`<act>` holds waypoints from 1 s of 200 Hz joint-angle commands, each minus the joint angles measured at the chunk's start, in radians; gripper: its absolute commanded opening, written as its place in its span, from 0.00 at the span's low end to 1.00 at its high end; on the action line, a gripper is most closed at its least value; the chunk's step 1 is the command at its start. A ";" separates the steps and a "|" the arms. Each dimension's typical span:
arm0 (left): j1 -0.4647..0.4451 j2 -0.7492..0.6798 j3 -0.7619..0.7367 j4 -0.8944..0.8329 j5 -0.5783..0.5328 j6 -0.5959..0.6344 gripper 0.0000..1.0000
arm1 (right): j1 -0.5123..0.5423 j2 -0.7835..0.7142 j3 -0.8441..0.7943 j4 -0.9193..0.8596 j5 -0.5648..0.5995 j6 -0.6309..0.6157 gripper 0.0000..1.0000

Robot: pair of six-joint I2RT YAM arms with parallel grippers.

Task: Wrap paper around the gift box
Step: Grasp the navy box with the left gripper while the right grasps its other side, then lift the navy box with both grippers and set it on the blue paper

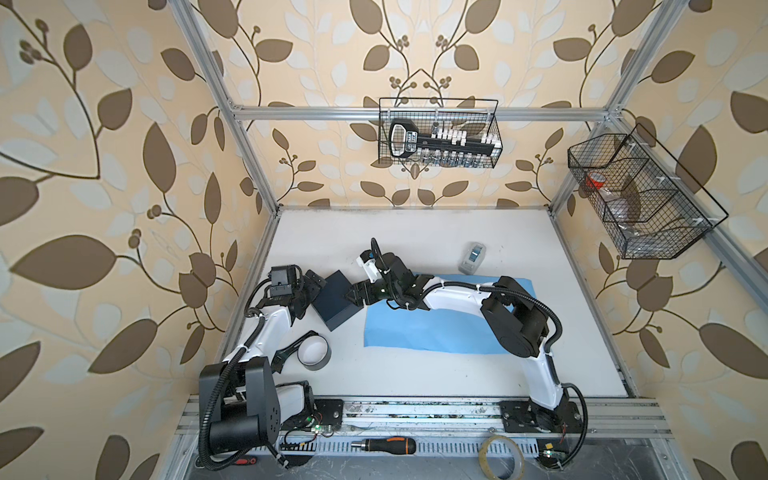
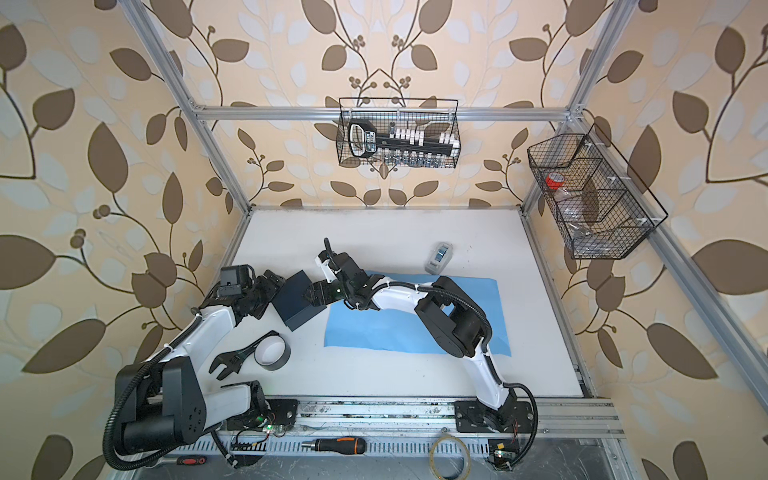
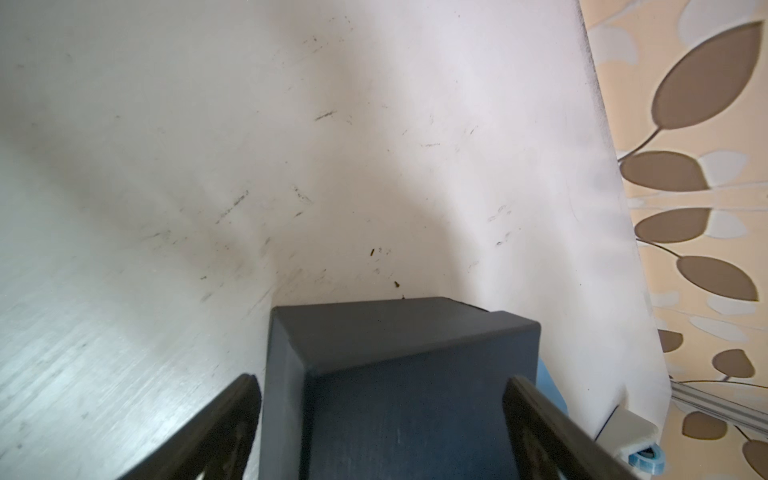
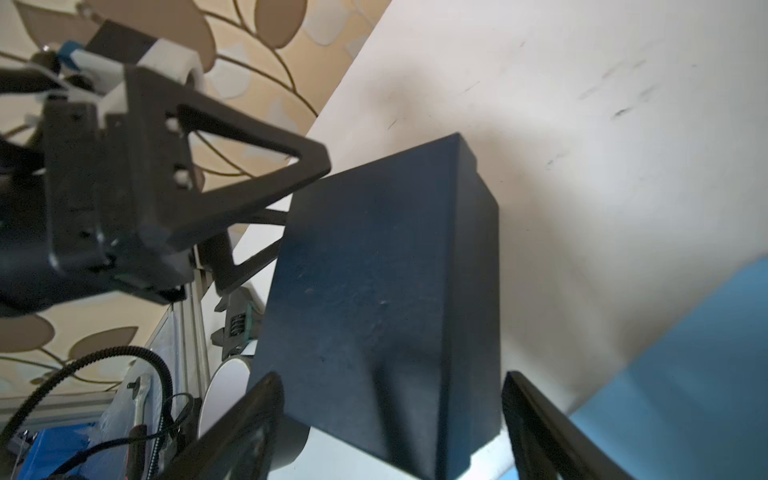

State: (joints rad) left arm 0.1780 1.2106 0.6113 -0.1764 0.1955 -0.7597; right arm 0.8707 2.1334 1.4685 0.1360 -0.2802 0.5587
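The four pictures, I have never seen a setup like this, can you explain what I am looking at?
Two white robot arms share a white table. Two pictures look down from overhead; the other two come from a camera on each wrist. On the table lie blue paper, a dark gift box beside it, a tape dispenser, a grey tape roll and a wrench. The left gripper and right gripper flank the box, jaws wide astride it; whether either squeezes it I cannot tell.
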 commanded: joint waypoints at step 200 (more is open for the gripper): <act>-0.166 -0.081 0.005 0.041 0.312 0.026 0.76 | 0.001 0.022 0.063 0.153 -0.253 0.233 0.59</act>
State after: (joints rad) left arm 0.0780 1.1889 0.5316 -0.1490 0.3637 -0.7464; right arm 0.8223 2.2520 1.5543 0.1768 -0.3660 0.7452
